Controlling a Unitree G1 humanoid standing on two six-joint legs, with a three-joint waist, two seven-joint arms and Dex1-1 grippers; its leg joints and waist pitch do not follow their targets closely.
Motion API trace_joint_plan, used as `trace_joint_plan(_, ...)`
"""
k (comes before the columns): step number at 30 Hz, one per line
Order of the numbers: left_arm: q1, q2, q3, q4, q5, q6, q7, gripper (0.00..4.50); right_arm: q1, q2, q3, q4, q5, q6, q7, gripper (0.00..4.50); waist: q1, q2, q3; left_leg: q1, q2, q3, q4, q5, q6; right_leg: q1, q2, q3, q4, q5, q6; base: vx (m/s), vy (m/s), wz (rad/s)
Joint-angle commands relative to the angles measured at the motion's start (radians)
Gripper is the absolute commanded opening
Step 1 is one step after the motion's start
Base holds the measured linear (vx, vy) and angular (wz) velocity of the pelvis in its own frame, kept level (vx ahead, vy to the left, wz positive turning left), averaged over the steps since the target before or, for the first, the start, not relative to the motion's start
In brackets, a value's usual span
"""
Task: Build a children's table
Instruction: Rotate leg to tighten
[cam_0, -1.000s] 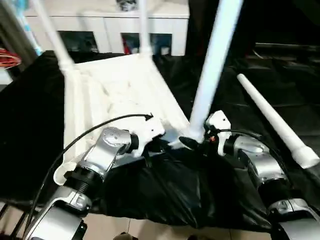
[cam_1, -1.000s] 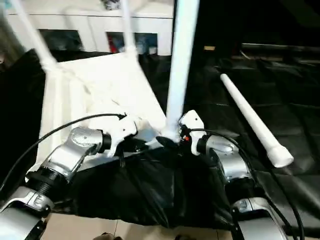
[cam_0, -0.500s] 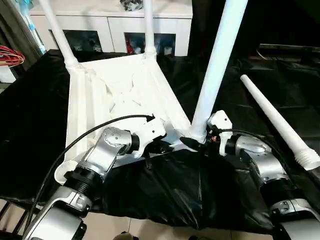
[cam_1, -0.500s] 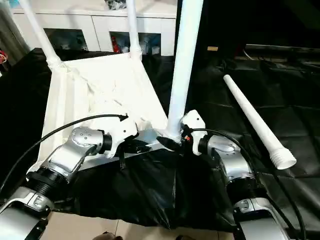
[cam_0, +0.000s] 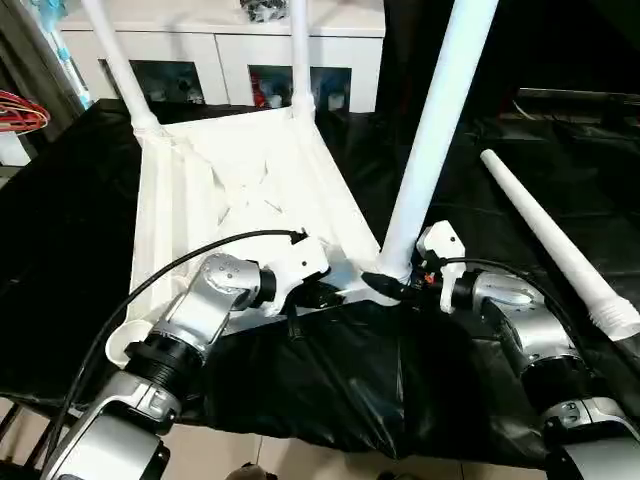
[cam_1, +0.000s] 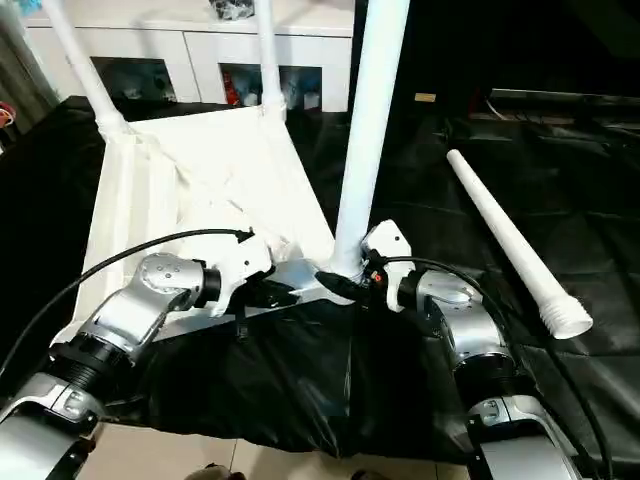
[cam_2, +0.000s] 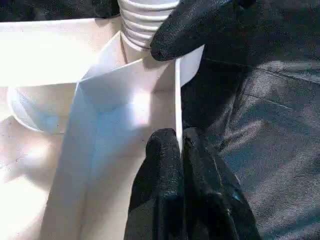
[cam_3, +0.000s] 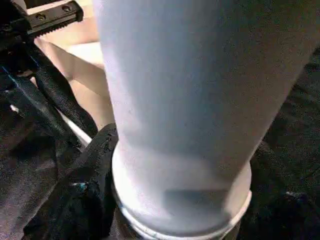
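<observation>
**Third leg stood in its socket, right claw wrapped round the base**

The upturned white plastic table top (cam_0: 240, 190) lay on the black sheet (cam_0: 400, 380), unmoved since a second ago; only the camera had steadied. Three long white tapered tube legs stood in their sockets, the nearest (cam_0: 430, 140) upright. The loose fourth leg (cam_0: 555, 240) lay well apart on the robot's right. The left gripper (cam_2: 181, 150) stayed pinched shut on the top's thin rim. The right gripper (cam_0: 395, 290) had narrowed around the near leg's base; actual contact was hard to judge, one finger (cam_3: 85, 190) hidden behind it.
</observation>
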Motion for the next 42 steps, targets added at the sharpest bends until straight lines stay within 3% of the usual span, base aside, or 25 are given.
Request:
trace_joint_plan(1,0.001,-0.003,-0.008,-0.005,0.003,0.0,-0.001,0.0,0.011,0.009,-0.007,-0.02,0.014,0.023,-0.002,2.73,-0.001,-0.012,-0.083,0.008,0.027,-0.005,-0.057,-0.133,0.09,0.068,-0.051,0.051,-0.047,-0.205,-0.224,0.0,0.0,0.0)
trace_joint_plan(3,-0.013,-0.033,0.02,0.027,-0.007,0.01,0.052,0.0,0.006,0.035,-0.017,0.008,0.0,0.036,-0.078,2.73,-0.002,-0.012,-0.082,0.008,0.026,-0.005,-0.058,-0.137,0.086,0.067,-0.05,0.051,-0.049,-0.211,-0.223,0.0,0.0,0.0)
trace_joint_plan(4,-0.046,-0.077,0.053,0.088,-0.007,0.019,0.147,0.0,-0.01,0.069,-0.025,0.059,-0.033,0.035,-0.203,2.73,-0.005,-0.016,-0.08,0.007,0.025,-0.004,-0.058,-0.146,0.078,0.065,-0.051,0.051,-0.053,-0.235,-0.218,0.0,0.0,0.0)
trace_joint_plan(6,-0.072,-0.106,0.073,0.131,-0.005,0.024,0.21,0.0,-0.023,0.093,-0.033,0.096,-0.05,0.035,-0.284,2.73,-0.01,-0.014,-0.074,0.014,0.02,-0.004,-0.061,-0.182,0.051,0.06,-0.051,0.049,-0.067,-0.323,-0.196,0.0,0.0,0.0)
trace_joint_plan(7,-0.098,-0.133,0.091,0.173,-0.003,0.028,0.273,0.0,-0.04,0.12,-0.046,0.135,-0.058,0.041,-0.365,2.73,-0.009,-0.015,-0.076,0.017,0.019,-0.007,-0.062,-0.204,0.036,0.065,-0.053,0.046,-0.07,-0.374,-0.175,0.0,0.0,0.0)
trace_joint_plan(9,-0.132,-0.171,0.116,0.224,-0.006,0.032,0.351,0.0,-0.066,0.157,-0.065,0.186,-0.058,0.053,-0.468,2.73,-0.014,-0.015,-0.072,0.022,0.018,-0.007,-0.063,-0.233,0.025,0.059,-0.052,0.045,-0.082,-0.424,-0.154,0.0,0.0,0.0)
trace_joint_plan(13,-0.185,-0.233,0.135,0.304,-0.001,0.021,0.467,0.0,-0.126,0.245,-0.095,0.269,-0.045,0.065,-0.638,2.73,-0.023,-0.004,-0.073,0.02,0.011,-0.01,-0.063,-0.245,0.026,0.062,-0.052,0.04,-0.09,-0.456,-0.129,0.0,0.0,0.0)
trace_joint_plan(16,-0.19,-0.243,0.128,0.316,0.01,0.0,0.471,0.0,-0.139,0.264,-0.1,0.285,-0.049,0.048,-0.656,2.73,-0.028,-0.004,-0.075,0.017,0.013,-0.009,-0.063,-0.248,0.044,0.061,-0.051,0.04,-0.089,-0.424,-0.141,0.0,0.0,0.0)
trace_joint_plan(18,-0.191,-0.251,0.115,0.326,0.018,-0.033,0.456,0.0,-0.148,0.282,-0.114,0.295,-0.041,0.02,-0.66,2.73,-0.031,-0.006,-0.076,0.015,0.014,-0.01,-0.063,-0.243,0.049,0.063,-0.051,0.04,-0.086,-0.407,-0.147,0.0,0.0,0.0)
trace_joint_plan(21,-0.188,-0.252,0.101,0.338,0.021,-0.066,0.424,0.0,-0.157,0.288,-0.131,0.308,-0.033,0.003,-0.656,3.43,-0.031,-0.007,-0.076,0.015,0.015,-0.009,-0.063,-0.245,0.056,0.063,-0.053,0.041,-0.085,-0.406,-0.153,0.0,0.0,0.0)
trace_joint_plan(22,-0.182,-0.249,0.092,0.338,0.023,-0.084,0.405,0.0,-0.161,0.288,-0.143,0.313,-0.021,-0.004,-0.64,3.45,-0.032,-0.011,-0.075,0.014,0.014,-0.009,-0.064,-0.247,0.06,0.064,-0.052,0.04,-0.086,-0.413,-0.15,0.0,0.0,0.0)
trace_joint_plan(26,-0.15,-0.233,0.076,0.303,0.011,-0.115,0.338,0.0,-0.159,0.283,-0.166,0.297,0.014,-0.039,-0.605,3.82,-0.034,-0.01,-0.073,0.013,0.015,-0.011,-0.066,-0.26,0.063,0.064,-0.055,0.038,-0.09,-0.452,-0.137,0.0,0.0,0.0)
trace_joint_plan(31,-0.11,-0.205,0.066,0.259,-0.003,-0.144,0.237,0.0,-0.097,0.213,-0.107,0.196,-0.021,-0.074,-0.461,3.87,-0.028,-0.009,-0.077,0.012,0.02,-0.009,-0.064,-0.235,0.075,0.064,-0.055,0.043,-0.083,-0.397,-0.153,0.0,0.0,0.0)
trace_joint_plan(37,-0.071,-0.151,0.056,0.215,-0.017,-0.172,0.134,0.0,-0.026,0.109,-0.083,0.094,0.0,-0.035,-0.268,3.87,-0.024,-0.003,-0.081,0.007,0.025,-0.01,-0.063,-0.196,0.09,0.069,-0.053,0.046,-0.065,-0.281,-0.199,0.0,0.0,0.0)
trace_joint_plan(42,-0.044,-0.12,0.056,0.172,-0.036,-0.188,0.054,0.0,0.018,0.046,-0.056,0.034,0.011,-0.02,-0.148,3.87,-0.018,-0.003,-0.081,0.006,0.026,-0.008,-0.061,-0.182,0.1,0.07,-0.052,0.047,-0.062,-0.265,-0.209,0.0,0.0,0.0)
